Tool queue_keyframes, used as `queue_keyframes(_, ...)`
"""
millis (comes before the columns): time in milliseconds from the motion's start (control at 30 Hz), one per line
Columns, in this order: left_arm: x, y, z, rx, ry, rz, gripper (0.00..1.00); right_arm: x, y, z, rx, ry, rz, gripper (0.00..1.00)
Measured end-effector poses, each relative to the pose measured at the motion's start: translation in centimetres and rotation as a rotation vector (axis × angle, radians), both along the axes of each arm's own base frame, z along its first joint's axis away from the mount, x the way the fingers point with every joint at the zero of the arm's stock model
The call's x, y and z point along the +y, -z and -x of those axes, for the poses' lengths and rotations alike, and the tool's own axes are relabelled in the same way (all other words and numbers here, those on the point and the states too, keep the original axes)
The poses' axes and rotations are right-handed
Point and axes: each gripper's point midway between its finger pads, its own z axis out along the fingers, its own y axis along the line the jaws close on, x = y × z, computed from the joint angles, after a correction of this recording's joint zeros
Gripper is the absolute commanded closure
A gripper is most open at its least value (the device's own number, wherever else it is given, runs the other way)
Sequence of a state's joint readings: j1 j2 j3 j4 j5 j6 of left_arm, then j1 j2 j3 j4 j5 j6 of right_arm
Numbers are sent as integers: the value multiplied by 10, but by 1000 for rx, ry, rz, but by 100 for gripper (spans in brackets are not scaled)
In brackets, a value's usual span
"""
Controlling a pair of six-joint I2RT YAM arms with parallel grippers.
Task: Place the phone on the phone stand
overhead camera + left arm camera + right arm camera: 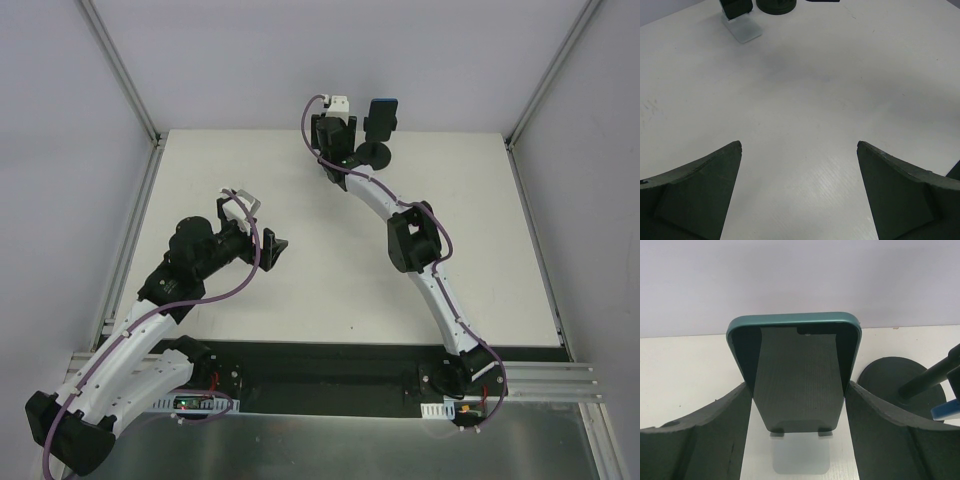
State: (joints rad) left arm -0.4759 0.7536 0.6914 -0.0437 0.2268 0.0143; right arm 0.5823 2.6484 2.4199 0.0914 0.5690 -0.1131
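A small black phone [382, 115] with a blue rim stands upright on the black phone stand, above its round disc base [375, 155]. The disc [885, 377] and its slanted arm [925, 377] show at the right of the right wrist view. My right gripper [796, 385] is at the table's far edge. It is shut on the sides of a second phone [797, 375], dark with a teal rim, whose bottom edge rests on a small silver stand [800, 455]. My left gripper [799, 145] hovers open over bare table at mid-left, holding nothing.
The silver stand [745, 30] stands just left of the black disc base [776, 5], both close to the back wall. Metal rails run along the table's left and right edges [135, 230]. The right arm [415, 240] stretches diagonally across the table's middle.
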Motion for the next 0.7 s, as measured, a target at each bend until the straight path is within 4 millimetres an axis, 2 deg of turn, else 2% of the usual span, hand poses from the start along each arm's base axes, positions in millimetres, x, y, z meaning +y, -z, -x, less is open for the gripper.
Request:
queue_keyframes(133,0,0,0,0,0,0,3,0,0,0,0,1,-2,89)
queue_keyframes(233,0,0,0,0,0,0,3,1,1,1,1,0,-4,76)
queue_keyframes(267,0,0,0,1,0,0,3,1,1,1,1,1,-5,63)
queue_keyframes(333,0,1,0,3,0,-1,3,2,1,1,1,2,-6,51)
queue_keyframes(367,0,1,0,3,0,-2,3,3,1,1,1,2,-5,40)
queue_keyframes(433,0,2,-1,6,0,-3,3,4,1,2,1,2,-4,27)
queue_keyframes(467,0,2,-1,6,0,-3,3,4,1,3,1,1,-4,17)
queue_keyframes(533,0,2,-1,6,0,-3,3,6,1,3,1,2,-6,10)
queue_keyframes(567,0,2,-1,6,0,-3,3,5,1,4,0,3,-5,2)
queue_keyframes(700,0,2,0,8,0,-4,3,5,0,4,-2,7,8,4)
